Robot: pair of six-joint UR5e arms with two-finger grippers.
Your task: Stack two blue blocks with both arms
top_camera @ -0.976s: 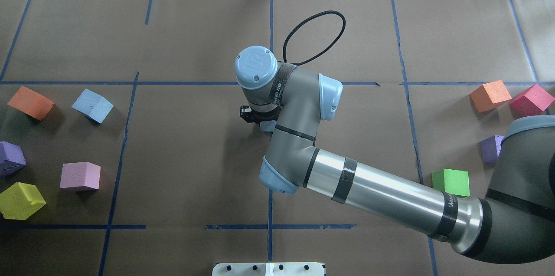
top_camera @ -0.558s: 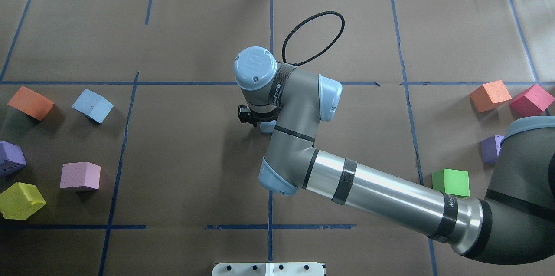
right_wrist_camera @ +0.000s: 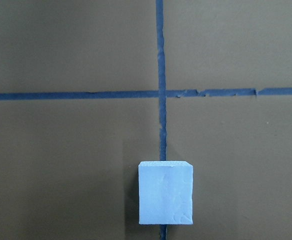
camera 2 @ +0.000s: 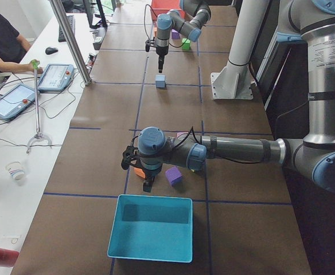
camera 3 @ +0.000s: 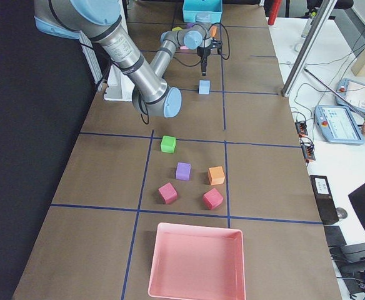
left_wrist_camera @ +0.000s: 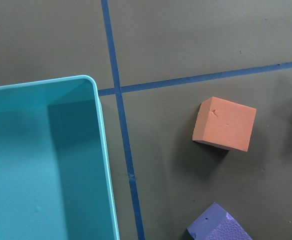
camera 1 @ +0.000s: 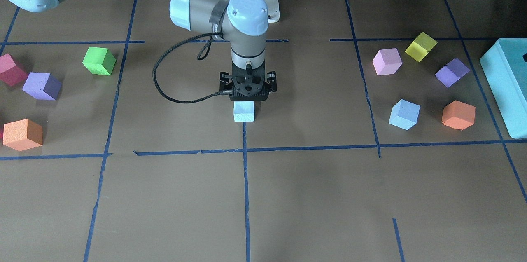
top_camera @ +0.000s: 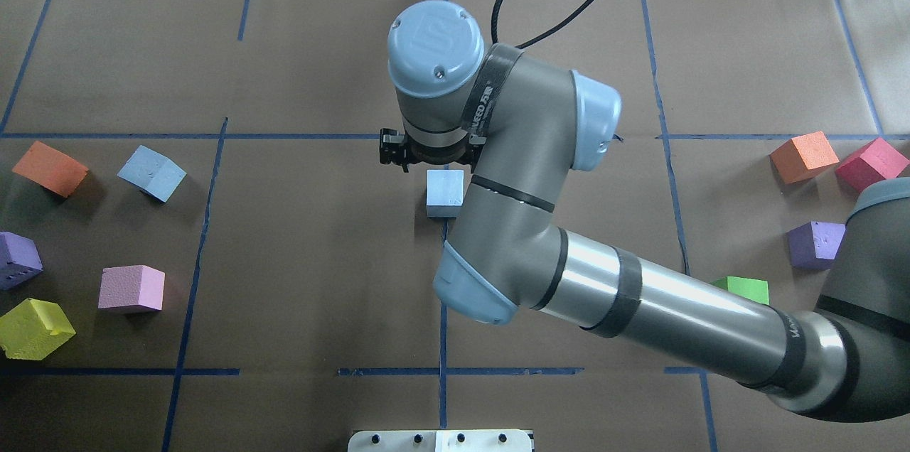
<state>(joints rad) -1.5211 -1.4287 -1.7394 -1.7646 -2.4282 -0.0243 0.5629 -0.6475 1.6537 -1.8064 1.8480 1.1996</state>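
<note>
While the right fingers (camera 2: 159, 66) hover, the blue block (camera 1: 243, 111) rests below.

My table (top_camera: 284, 47) wears brown paper crossed by blue tape lines (top_camera: 206, 224). At twelve o'clock, a white desk (camera 2: 18, 132) carries tablets (camera 2: 55, 76).

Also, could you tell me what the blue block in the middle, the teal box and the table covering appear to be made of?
Blue block: likely foam, with a matte finish; its face looks pitted and crumbly near one corner.
Teal box: probably moulded plastic; it is smooth, with a soft sheen and a rounded rim.
Table covering: seemingly brown paper; it is a dull, even brown with no gloss.
</note>
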